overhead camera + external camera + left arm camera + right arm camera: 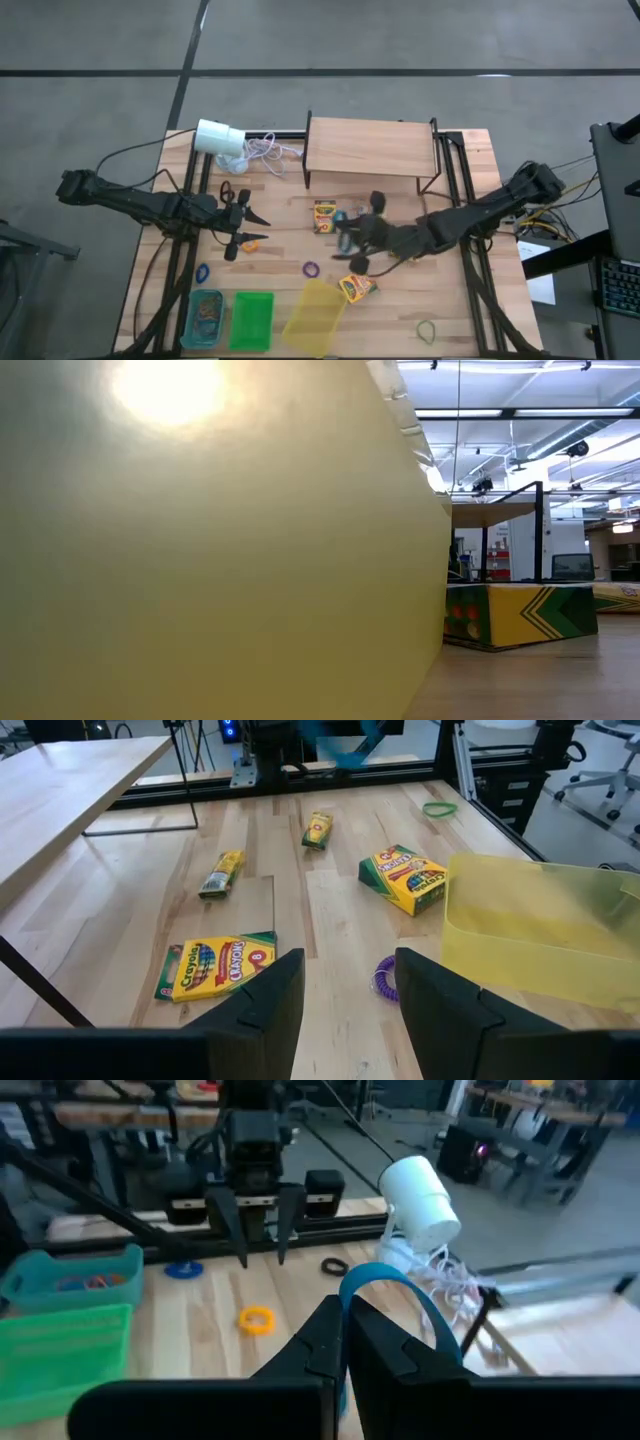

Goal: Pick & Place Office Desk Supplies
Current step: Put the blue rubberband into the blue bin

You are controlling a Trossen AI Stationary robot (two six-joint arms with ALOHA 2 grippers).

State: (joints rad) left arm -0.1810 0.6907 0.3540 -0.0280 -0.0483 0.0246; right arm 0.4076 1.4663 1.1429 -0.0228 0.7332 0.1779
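The right hand (345,1342) is pinched closed on a thin blue rubber-band loop (400,1295), held up above the middle of the wooden desk (470,310) near a yellow-and-green cardboard crayon box (324,216). The band looks very light, soft and floppy, likely to sag or spring free, so a firm pinch across one strand suits it. The left hand (250,226), fingers parted and holding nothing, hovers over the desk's left side near a small orange rubber loop (256,1319).
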